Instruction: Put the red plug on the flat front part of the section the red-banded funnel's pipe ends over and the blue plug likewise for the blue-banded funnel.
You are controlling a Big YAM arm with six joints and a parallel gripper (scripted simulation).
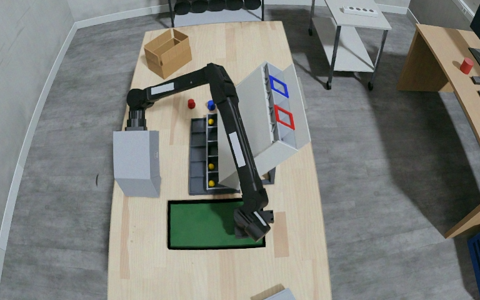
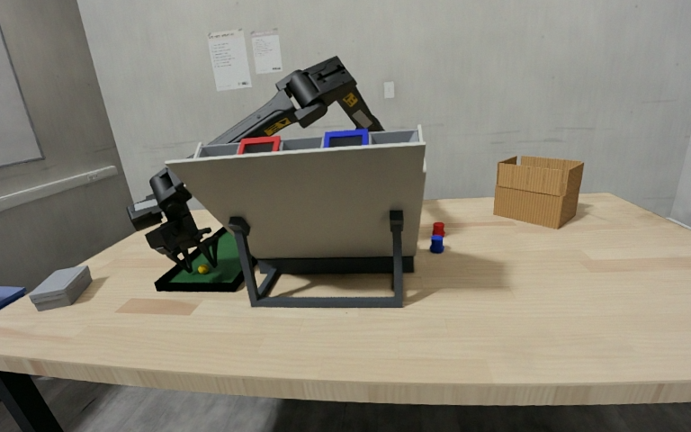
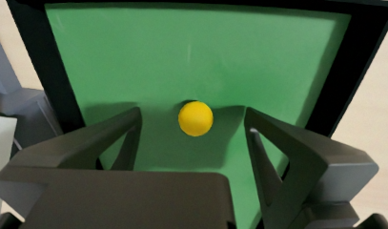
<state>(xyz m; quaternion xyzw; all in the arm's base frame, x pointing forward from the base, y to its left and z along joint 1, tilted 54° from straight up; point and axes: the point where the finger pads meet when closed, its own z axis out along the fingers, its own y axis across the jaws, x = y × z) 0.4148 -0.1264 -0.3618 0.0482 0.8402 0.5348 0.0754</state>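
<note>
My gripper [image 3: 193, 114] is open and hangs low over the green marble tray [image 1: 205, 224], at its right end. One yellow marble [image 3: 195, 118] lies on the green floor between the fingertips, untouched; it also shows in the side view [image 2: 203, 268]. The red plug [image 1: 190, 103] and the blue plug [image 1: 210, 105] stand on the table beyond the sectioned catch tray [image 1: 202, 155]. Three sections each hold a yellow marble [image 1: 210, 120]. The red-banded funnel [image 1: 284, 116] and the blue-banded funnel [image 1: 279, 86] sit on top of the tilted grey cover [image 2: 306, 203].
A cardboard box [image 1: 167, 52] stands at the far end of the table. A grey box [image 1: 136, 162] stands beside the arm's base. A small grey block [image 2: 60, 287] lies near the table edge. The cover's dark stand [image 2: 322, 300] rests close to the green tray.
</note>
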